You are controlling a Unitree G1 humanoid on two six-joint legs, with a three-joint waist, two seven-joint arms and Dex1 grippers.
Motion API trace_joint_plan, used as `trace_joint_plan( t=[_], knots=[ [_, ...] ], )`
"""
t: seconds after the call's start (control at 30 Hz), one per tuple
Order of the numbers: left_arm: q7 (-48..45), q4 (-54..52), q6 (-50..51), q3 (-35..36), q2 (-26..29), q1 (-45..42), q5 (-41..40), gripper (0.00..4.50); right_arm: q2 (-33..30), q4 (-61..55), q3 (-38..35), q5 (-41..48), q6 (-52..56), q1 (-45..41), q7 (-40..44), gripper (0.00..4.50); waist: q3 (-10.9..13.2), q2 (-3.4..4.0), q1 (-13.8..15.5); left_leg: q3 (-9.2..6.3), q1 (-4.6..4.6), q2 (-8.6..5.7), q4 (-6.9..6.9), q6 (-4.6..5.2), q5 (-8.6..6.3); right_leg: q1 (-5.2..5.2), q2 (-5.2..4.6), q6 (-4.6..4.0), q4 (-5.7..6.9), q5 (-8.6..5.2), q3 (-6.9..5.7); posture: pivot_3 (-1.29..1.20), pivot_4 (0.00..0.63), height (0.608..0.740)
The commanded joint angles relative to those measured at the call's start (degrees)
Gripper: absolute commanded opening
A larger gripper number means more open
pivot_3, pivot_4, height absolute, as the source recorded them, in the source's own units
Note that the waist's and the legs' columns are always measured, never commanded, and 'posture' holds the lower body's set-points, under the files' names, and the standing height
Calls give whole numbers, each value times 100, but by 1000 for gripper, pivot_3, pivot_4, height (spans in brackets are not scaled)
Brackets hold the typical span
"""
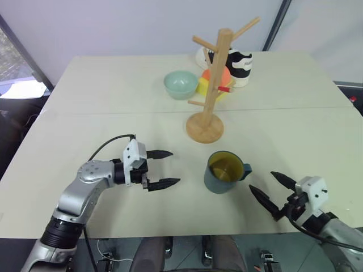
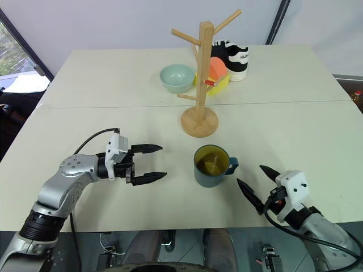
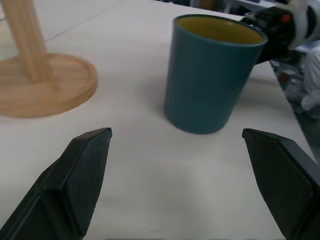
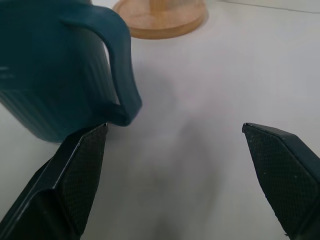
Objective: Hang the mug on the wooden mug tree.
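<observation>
We saw the mug [image 1: 225, 171] standing upright on the table [image 1: 102, 96], near its front edge, its small handle [image 1: 246, 169] turned toward the robot's right and its yellow inside open to view. Just behind it stood the wooden mug tree [image 1: 211, 85] on its round base, apart from the mug, every peg bare. The left claw [image 1: 160, 168] hung beside the mug on its left, fingers spread wide and aimed at the mug's wall, holding nothing. The right claw [image 1: 272, 191] sat low to the mug's right, also gaping wide and empty, one finger near the handle. Behind the tree we noted a pale green bowl [image 1: 181, 84], an orange and yellow object [image 1: 212, 82], and a white shoe with black patches [image 1: 238, 65]. We could read some lettering on the shoe.
</observation>
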Motion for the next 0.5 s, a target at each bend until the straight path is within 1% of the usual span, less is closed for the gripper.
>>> trace_joint_plan(
  t=[0.03, 0.13, 0.37, 0.5],
  knots=[
    [-85, -350, 46, -50, 31, -39, -137, 4500, 37, -6, 17, -88, -179, -103, -51, 4472, -2, 3, 4, 13, 12, 1, -3, -1, 1, -4, -5, -7, -2, -2, 0, 0, 150, 732],
    [-93, -388, 23, -61, 31, 8, -118, 4500, 44, 68, 77, -133, -223, -205, -52, 4472, -3, 6, 8, 59, 52, 33, 6, -3, 2, 21, -13, -20, -10, 1, -16, 0, 150, 732],
    [-113, -420, -99, -87, 13, 157, -63, 4500, 93, 239, 235, -217, -356, -355, 14, 4472, -3, -1, 13, 93, 54, 36, 33, 34, -18, 57, -17, 0, -71, 16, -15, 0, 150, 732],
    [-105, -419, -172, -98, 13, 214, -30, 4500, 109, 365, 319, -279, -433, -456, 14, 4472, -4, -4, 22, 94, 57, 36, 34, 35, -19, 63, -17, -5, -75, 23, -16, 0, 150, 732]
  ],
)
